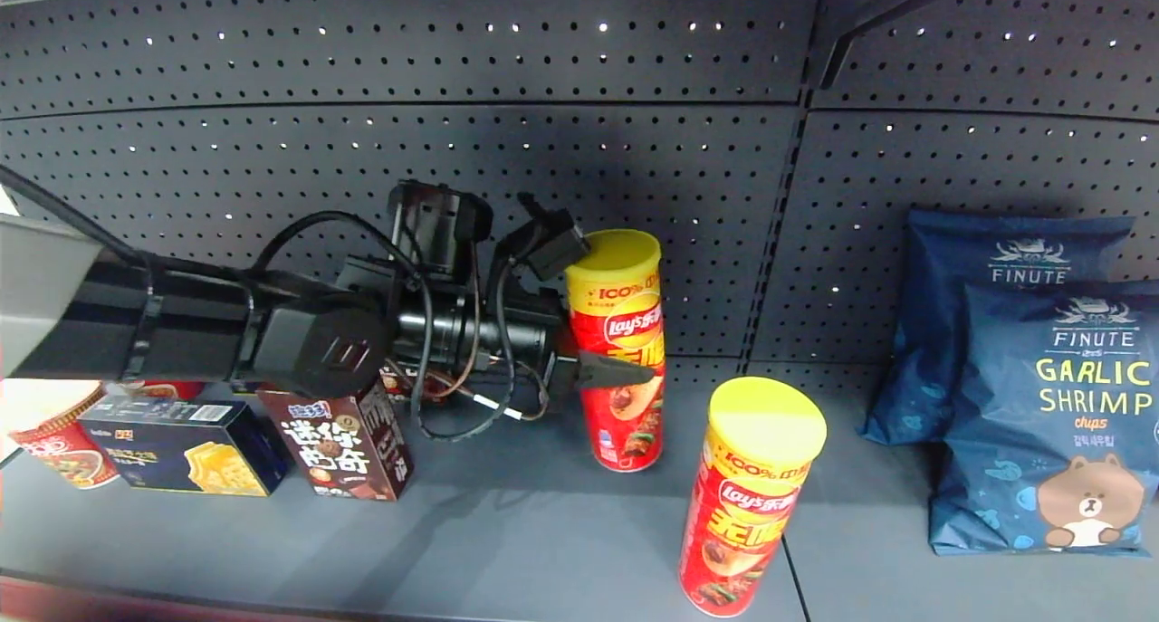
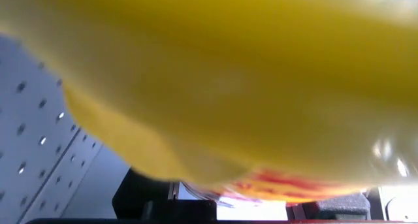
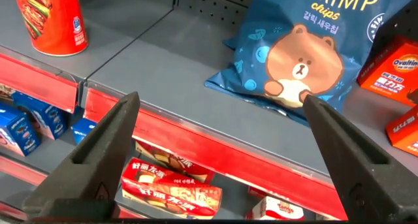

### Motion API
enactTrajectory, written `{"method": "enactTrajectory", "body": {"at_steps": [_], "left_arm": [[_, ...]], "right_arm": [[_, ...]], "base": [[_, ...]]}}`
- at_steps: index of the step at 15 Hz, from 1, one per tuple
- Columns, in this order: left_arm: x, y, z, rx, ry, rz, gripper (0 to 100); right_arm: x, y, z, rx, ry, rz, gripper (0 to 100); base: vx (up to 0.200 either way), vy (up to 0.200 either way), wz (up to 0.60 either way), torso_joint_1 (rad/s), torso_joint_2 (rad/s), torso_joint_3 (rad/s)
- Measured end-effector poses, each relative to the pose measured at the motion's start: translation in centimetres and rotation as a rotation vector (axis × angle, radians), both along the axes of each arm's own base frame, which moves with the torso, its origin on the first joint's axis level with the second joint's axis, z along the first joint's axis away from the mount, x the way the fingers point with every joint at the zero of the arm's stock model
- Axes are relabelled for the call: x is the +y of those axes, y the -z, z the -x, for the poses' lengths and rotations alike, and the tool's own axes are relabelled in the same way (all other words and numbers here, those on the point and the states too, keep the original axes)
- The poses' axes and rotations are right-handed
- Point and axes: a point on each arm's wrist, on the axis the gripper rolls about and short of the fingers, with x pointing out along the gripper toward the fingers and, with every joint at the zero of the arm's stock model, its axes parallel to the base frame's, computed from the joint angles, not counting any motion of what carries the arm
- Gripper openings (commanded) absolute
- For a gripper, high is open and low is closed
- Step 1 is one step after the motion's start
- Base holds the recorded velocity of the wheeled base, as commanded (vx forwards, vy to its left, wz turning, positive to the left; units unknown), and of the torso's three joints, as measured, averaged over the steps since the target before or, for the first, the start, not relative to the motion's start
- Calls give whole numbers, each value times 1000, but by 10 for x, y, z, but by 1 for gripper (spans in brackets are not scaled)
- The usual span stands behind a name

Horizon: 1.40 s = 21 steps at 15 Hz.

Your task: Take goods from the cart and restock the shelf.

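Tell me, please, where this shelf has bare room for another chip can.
The widest bare patch of shelf lies in front, between the chocolate box and the front chip can. Another lies between the rear chip can, the front one and the shrimp chips bags. The left end is crowded with a blue box and noodle cup.

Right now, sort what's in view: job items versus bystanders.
Job: rear chip can in left pincer; front chip can; shelf.
Lying about: blue snack bags; brown snack box; dark blue box; red noodle cup.
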Motion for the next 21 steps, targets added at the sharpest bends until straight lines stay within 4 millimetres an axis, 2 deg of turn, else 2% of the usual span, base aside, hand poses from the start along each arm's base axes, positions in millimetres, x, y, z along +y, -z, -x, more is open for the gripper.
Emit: {"method": "enactTrajectory", "body": {"at_steps": [3,12,21], "left_arm": [[-12,5,-14,4,14,-14,0],[-30,23,-48,22,17,-29,0],[-47,44,-66,37,37,-54,0]], "right_arm": [[0,0,0,1,-1,0,100],[0,0,0,0,-2,1,100],[0,0,0,0,-1,2,100]], "base": [[0,0,0,0,0,0],[0,0,0,0,0,0],[0,0,0,0,0,0]]}}
